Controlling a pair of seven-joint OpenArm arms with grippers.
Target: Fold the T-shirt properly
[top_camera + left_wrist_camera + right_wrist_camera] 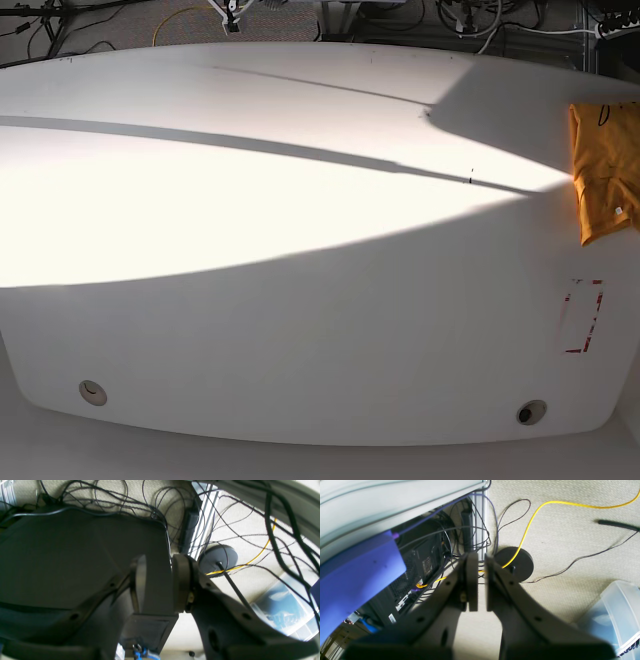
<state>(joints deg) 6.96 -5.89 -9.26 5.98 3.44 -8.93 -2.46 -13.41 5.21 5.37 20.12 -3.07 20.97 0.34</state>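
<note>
the t-shirt point(603, 165) lies at the far right edge of the white desk point(300, 300) in the base view, a fairly flat orange-yellow bundle that runs off the frame, with a tiny white neck tag showing near its lower end and part of a black line drawing at its top; it sits in the shaded corner, beside the bright band of sunlight that crosses the desk. just below it on the desk is a small red-and-white outlined rectangle point(583, 316). two round holes point(92, 391) sit near the desk's front edge. the arms barely show at the top edge of this view

the left gripper point(156, 582) hangs off the desk and looks down at the beige carpet point(250, 530); its fingers point(181, 582) stand partly apart, and a dark flat-sided part fills the gap between them, though i cannot tell whether they clamp it. no cloth is in them. a round dark disc point(218, 557) lies on the carpet amid a tangle of black cables, a yellow cable point(260, 552) running up to it

the right gripper point(481, 580) also points at the carpet, its fingers point(472, 580) nearly together with only a thin slit between them, holding nothing. behind them lie the same disc point(517, 563) and yellow cable point(532, 517), a black computer case point(420, 565) under the desk edge, and a clear plastic bin point(615, 615) at lower right
</note>
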